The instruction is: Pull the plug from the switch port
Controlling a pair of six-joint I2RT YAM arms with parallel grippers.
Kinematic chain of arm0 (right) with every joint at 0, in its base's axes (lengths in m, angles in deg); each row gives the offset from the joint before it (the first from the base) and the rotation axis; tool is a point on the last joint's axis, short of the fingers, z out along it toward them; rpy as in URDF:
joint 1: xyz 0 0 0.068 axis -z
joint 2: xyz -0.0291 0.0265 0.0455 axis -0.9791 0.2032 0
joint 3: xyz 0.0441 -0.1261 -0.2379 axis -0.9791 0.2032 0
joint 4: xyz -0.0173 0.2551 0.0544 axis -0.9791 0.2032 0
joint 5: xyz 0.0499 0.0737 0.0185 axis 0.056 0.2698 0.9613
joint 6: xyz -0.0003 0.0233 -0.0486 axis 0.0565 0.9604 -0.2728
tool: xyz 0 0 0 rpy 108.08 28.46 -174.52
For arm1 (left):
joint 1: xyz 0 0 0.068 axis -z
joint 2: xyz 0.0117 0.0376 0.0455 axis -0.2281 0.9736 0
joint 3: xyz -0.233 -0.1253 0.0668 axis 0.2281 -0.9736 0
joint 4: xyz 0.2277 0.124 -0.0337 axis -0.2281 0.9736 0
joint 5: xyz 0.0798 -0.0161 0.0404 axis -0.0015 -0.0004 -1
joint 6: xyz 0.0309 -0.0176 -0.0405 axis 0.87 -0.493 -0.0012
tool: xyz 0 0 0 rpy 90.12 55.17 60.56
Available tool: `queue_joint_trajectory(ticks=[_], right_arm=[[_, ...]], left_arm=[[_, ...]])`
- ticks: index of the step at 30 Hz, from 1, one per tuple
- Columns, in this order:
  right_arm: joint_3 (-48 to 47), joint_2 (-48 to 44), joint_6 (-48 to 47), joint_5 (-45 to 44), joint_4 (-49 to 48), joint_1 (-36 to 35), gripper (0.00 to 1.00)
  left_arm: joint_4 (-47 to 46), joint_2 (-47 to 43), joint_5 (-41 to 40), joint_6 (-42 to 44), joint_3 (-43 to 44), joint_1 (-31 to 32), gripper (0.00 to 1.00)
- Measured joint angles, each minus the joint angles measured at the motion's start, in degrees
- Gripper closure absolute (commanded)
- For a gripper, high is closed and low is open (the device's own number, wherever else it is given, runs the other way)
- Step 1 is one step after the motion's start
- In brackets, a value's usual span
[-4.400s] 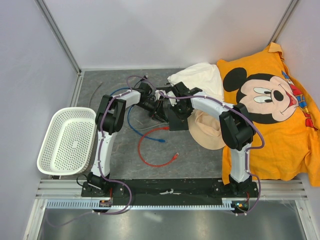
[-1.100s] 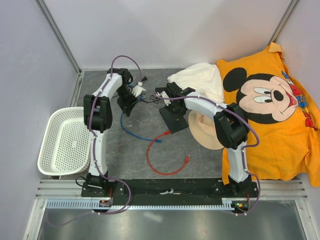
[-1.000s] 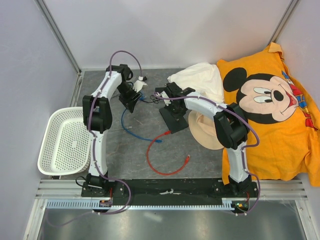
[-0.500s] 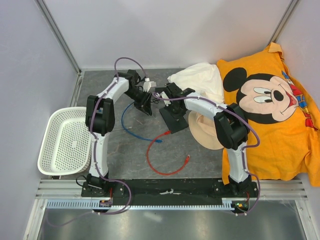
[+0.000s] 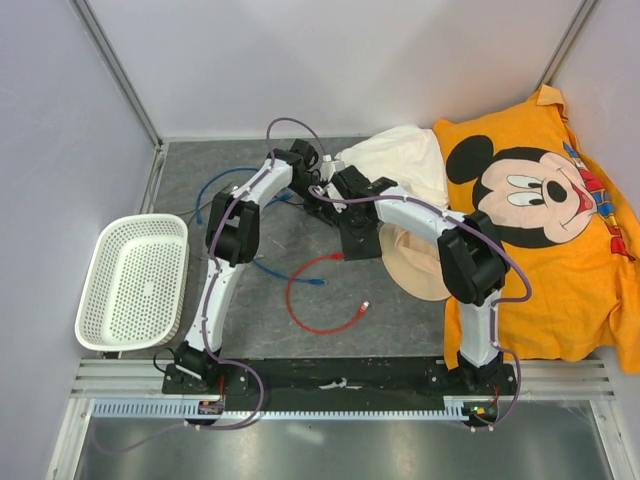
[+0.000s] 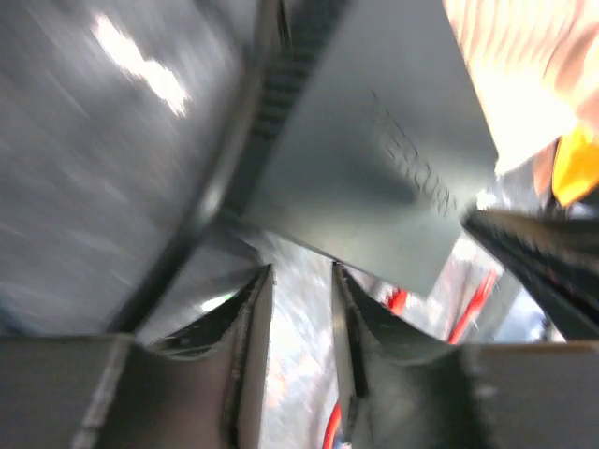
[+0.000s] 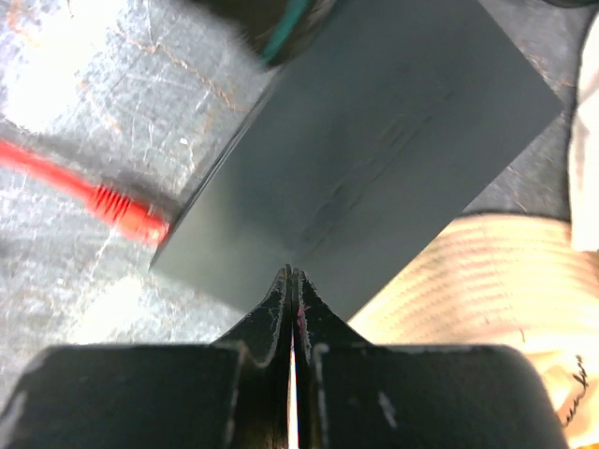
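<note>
Lab robot cell: white panel walls (image 5: 330, 60), alu frame rail (image 5: 110, 375).

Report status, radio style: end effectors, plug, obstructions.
Left end effector slightly open, empty, near switch. Right end effector shut, tips over switch top. Red plug at switch edge, looks seated. Tan hat beside, clear of plug.

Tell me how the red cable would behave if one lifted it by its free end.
Probably floppy: the red cable lies in a loose curl on the table, so it would sag and trail. Likely light, being thin. Its other end reaches the black box, so a pull might drag that box.
</note>
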Motion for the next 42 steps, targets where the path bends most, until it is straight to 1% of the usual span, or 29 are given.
queue_joint_trajectory(ticks=[3,7,9,14,18,26,36,42], right_arm=[[1.1,-1.9,0.0,0.2,0.1,0.1,1.0],[2.6,-3.2,-0.1,0.6,0.6,0.1,1.0],[3.1,-3.2,-0.2,0.9,0.7,0.1,1.0],[3.5,-3.1,-0.5,1.4,0.8,0.1,1.0],[3.5,-2.4,-0.5,1.7,0.6,0.1,1.0],[3.4,-0.7,-0.5,2.2,0.4,0.3,1.0],[3.4,-0.7,-0.4,2.4,0.4,0.5,1.0],[3.4,-0.7,-0.4,2.4,0.4,0.5,1.0]], left_arm=[[-2.6,1.9,0.1,-1.2,4.5,-0.3,0.51],[-5.4,1.9,0.6,-2.8,4.8,-1.1,0.48],[-6.4,0.6,2.3,-3.6,1.5,-1.5,0.47],[-7.4,-5.1,8.6,-4.2,-11.9,-2.9,0.46],[-7.4,-7.8,12.0,-4.2,-18.0,-3.7,0.46],[-8.1,-8.3,15.6,-4.2,-21.5,-3.2,0.47],[-8.3,-8.3,18.2,-4.0,-26.3,-1.0,0.52],[-8.4,-8.0,18.5,-3.7,-26.3,-0.2,0.53]])
